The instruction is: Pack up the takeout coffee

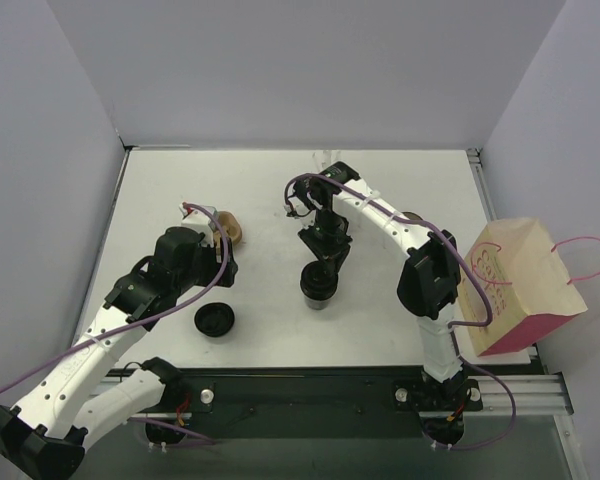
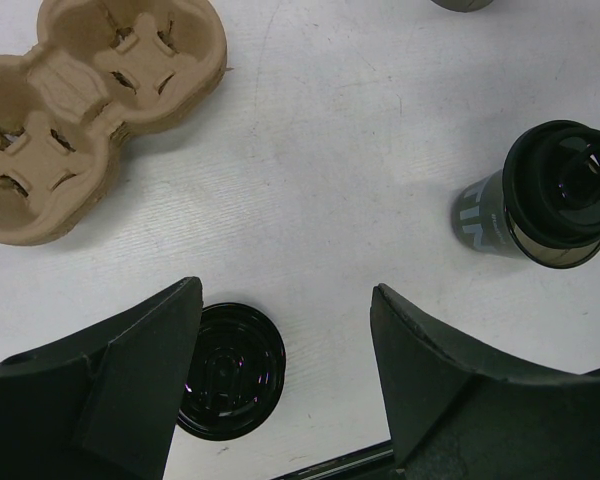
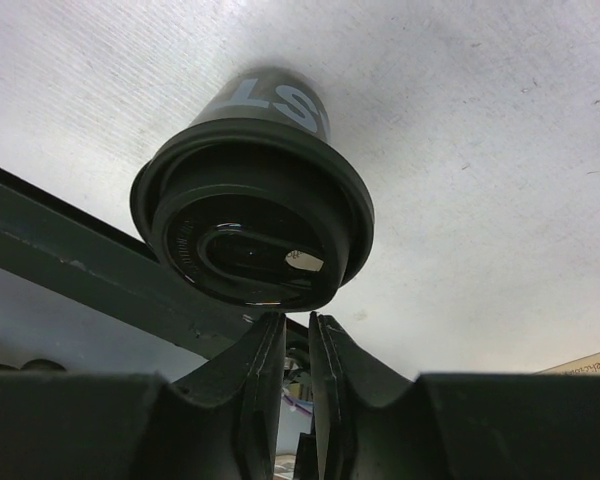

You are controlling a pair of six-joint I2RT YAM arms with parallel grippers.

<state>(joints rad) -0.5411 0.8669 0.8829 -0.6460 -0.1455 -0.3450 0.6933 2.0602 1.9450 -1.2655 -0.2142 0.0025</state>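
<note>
Left tool [image 2: 287, 292] fills the bottom of the left wrist view: both dark fingers [image 2: 140, 380] spread wide, released, nothing between them. It hangs above the counter [image 2: 360, 150]. Loose lid [image 2: 230, 370] lies flat on the counter under the gap, partly hidden behind the left-hand finger. Brown pulp carrier [image 2: 90, 110] sits at upper left of that view, well apart from the lid.

Cup [image 3: 275, 100]: upright on the counter, about mid-counter, to the right of the loose lid and apart from it. Dark body, pale lettering on the side. A black lid [image 3: 252, 215] rests askew on its rim, with a raised oval on top.

Right tool [image 3: 297, 322]: fingers barely parted, a thin slit between them, gripping nothing. Tips sit just beside the rim of the cup's lid; cannot tell whether they touch it. From the top view the right arm reaches in from the near right and the tool overlaps the cup's far edge.

Top view layout:
- carrier at left centre, just beyond the left tool
- loose lid nearer the arm bases, left of the cup
- cup between the two arms
- paper bag [image 1: 520, 290] at the counter's right edge, pink handles, beside the right arm and well apart from the cup

Cup is outside both the bag and the carrier.
</note>
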